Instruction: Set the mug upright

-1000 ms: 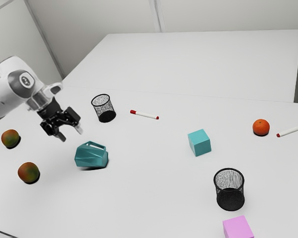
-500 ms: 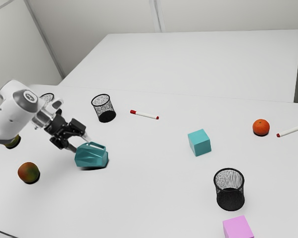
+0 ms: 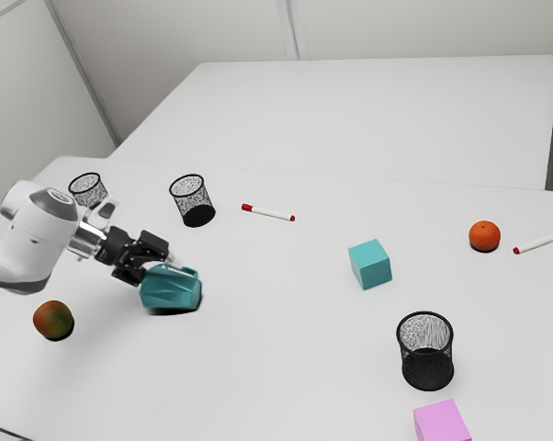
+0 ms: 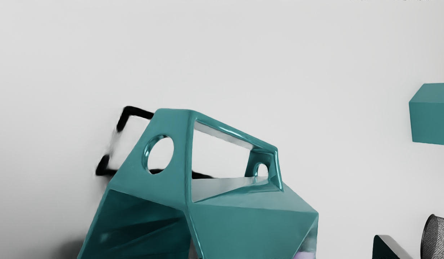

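Teal mug point(image 3: 172, 292) lies on its side on the bench point(image 3: 276, 367), handle point(image 4: 236, 133) up. Tool point(image 3: 157, 268) is right at it, apparently wide; can't tell if touching.

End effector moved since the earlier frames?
Yes. Judged against the mesh cup nearest the mug, the end effector has shifted toward the exterior view's right and lower in that view.

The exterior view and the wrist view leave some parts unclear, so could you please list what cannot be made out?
- Mug: part cut off by the wrist view's bottom edge; the side facing the table is hidden by the mug itself in both views.
- Mesh cup nearest the arm, exterior view: base hidden by the arm.
- Pink block: cut off by the exterior view's bottom edge.
- Teal block: cut off by the wrist view's right edge.
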Controlling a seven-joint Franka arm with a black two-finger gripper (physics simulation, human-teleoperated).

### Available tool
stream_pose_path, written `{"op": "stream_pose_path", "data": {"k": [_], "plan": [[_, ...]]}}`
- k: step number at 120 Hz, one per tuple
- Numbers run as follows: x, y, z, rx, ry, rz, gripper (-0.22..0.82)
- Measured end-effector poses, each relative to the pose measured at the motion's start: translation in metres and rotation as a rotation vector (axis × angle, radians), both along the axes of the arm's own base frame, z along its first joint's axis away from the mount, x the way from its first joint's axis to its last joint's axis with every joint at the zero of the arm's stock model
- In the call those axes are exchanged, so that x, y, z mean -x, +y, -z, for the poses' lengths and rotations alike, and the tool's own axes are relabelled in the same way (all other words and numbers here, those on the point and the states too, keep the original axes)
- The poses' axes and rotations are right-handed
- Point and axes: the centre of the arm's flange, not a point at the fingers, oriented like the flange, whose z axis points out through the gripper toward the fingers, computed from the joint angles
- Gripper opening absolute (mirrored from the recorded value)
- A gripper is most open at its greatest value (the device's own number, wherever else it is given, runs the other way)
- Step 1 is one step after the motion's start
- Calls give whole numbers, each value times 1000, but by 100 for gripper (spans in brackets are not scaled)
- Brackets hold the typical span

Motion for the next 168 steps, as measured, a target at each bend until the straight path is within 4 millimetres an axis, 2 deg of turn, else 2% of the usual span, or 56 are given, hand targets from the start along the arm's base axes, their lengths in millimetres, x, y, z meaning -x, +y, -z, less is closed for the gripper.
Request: {"op": "stream_pose_path", "data": {"k": [13,24,44,57,80,97,113,135,150,168], "plan": [[-1,0,0,-2,-30,15,22],[-1,0,-1,-7,-52,30,6],[-2,-1,-8,-27,-90,59,-7],[-2,-4,-26,-47,-135,78,-12],[0,-14,-65,-96,-211,126,-13],[-18,-44,-101,-205,-219,273,-13],[-33,-70,-126,-319,-181,388,-13],[-37,-103,-144,-475,-96,477,-13],[-34,-117,-151,-585,-42,490,-13],[-31,-131,-150,-690,7,473,-13]]}}
